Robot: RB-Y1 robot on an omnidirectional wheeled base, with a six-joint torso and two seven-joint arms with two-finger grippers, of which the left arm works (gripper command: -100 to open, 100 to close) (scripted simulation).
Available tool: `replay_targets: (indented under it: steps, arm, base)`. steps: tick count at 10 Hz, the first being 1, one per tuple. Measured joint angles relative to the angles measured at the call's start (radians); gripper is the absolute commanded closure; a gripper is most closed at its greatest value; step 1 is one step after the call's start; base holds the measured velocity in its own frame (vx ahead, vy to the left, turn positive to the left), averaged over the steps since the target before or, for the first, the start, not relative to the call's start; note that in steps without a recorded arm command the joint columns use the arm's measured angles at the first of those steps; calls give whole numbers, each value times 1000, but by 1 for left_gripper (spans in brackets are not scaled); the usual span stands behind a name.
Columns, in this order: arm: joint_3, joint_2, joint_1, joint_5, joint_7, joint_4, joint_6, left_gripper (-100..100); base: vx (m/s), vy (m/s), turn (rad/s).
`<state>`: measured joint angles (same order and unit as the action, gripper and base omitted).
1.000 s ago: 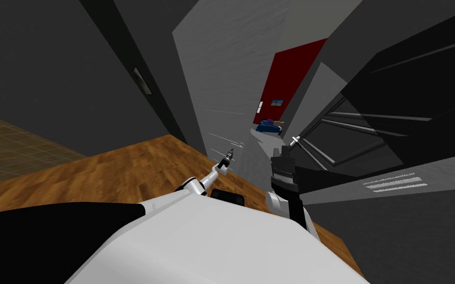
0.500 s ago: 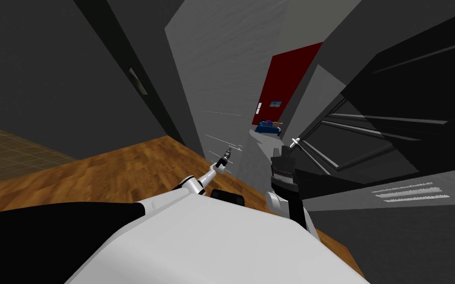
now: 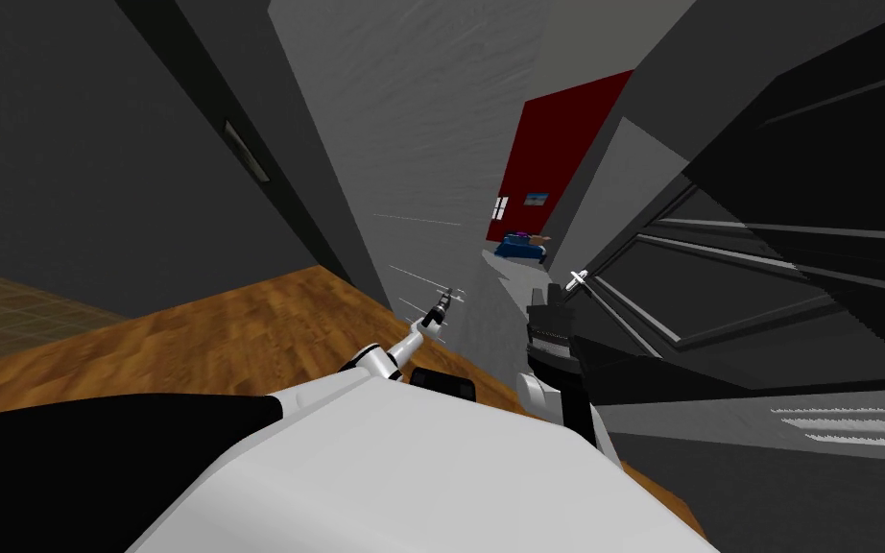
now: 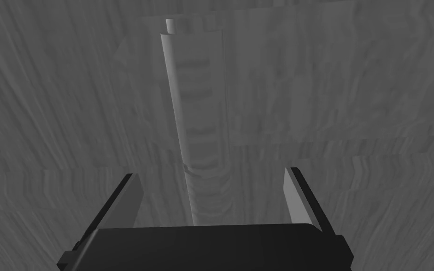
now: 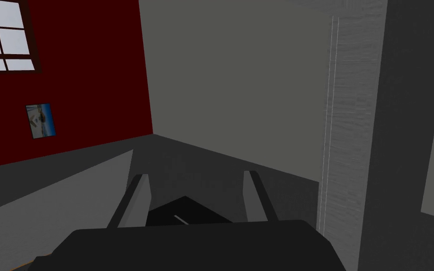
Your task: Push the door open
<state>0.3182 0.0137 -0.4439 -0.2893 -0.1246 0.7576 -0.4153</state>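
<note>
The door [image 3: 412, 144] is a light grey panel with a wood-like grain, standing ajar straight ahead. My left gripper [image 3: 443, 302] is stretched out to its face. In the left wrist view the gripper [image 4: 211, 197] is open, and the door's long grey lever handle [image 4: 197, 117] runs from between its fingers across the grained door [image 4: 352, 117]. My right gripper [image 3: 575, 279] is held up to the right of the gap. It is open [image 5: 195, 193] with nothing between its fingers, beside the door's edge [image 5: 348, 141].
A dark door frame and wall [image 3: 239, 192] stand to the left over a brown wood floor [image 3: 239, 326]. Through the gap I see a red wall [image 3: 556, 144] and a blue object [image 3: 519, 248]. Dark panelled furniture [image 3: 738, 278] and a vent [image 3: 853, 422] crowd the right.
The whole head picture has shifted as I moved forward. The grey door looms wider, and a window on the red wall still shows through the gap. My left gripper stays at the door.
</note>
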Motion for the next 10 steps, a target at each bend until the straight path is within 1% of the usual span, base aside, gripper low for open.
replay_targets:
  steps: [1, 6, 7, 8, 9, 10]
  arm:
    - [0, 2, 0, 0, 0, 1, 0, 100]
    - [0, 1, 0, 0, 0, -1, 1, 100]
    - [1, 1, 0, 0, 0, -1, 1, 100]
    - [-2, -2, -2, -1, 1, -15, -3, 100]
    - [-8, -6, -13, -3, 3, -43, -11, 100]
    - [-13, -10, -2, -3, -1, -24, -6, 100]
  base:
    - [-12, 2, 4]
    - [-9, 5, -4]
    - [79, -70, 28]
    - [130, -116, 60]
    - [100, -72, 33]
    - [159, -97, 18]
